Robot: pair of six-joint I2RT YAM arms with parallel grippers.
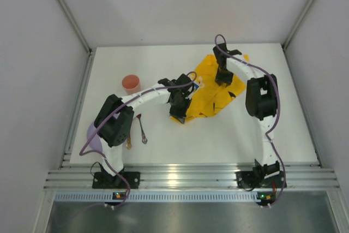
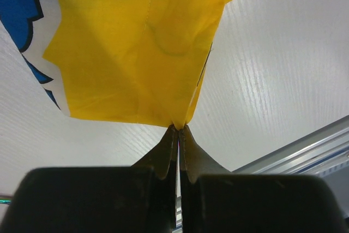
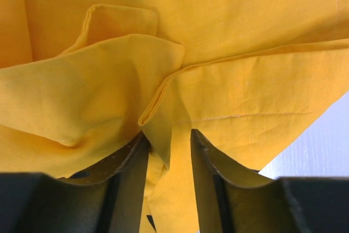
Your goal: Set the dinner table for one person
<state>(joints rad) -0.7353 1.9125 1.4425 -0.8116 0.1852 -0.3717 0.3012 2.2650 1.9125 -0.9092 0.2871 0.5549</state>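
Though apart, cup, cloth on table

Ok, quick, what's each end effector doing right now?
Left end effector: closed, pinching the cloth at its edge.
Right end effector: open, a cloth fold hanging loose in the gap.

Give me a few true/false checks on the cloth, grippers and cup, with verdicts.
1. The left gripper is shut on a corner of the yellow cloth. True.
2. The red cup stands on the yellow cloth. False: it stands on the bare dinner table, left of the cloth.
3. The right gripper has its fingers pressed together with nothing between. False: they stand apart, with a cloth fold between them.
4. The cloth is rumpled, not spread flat. True.
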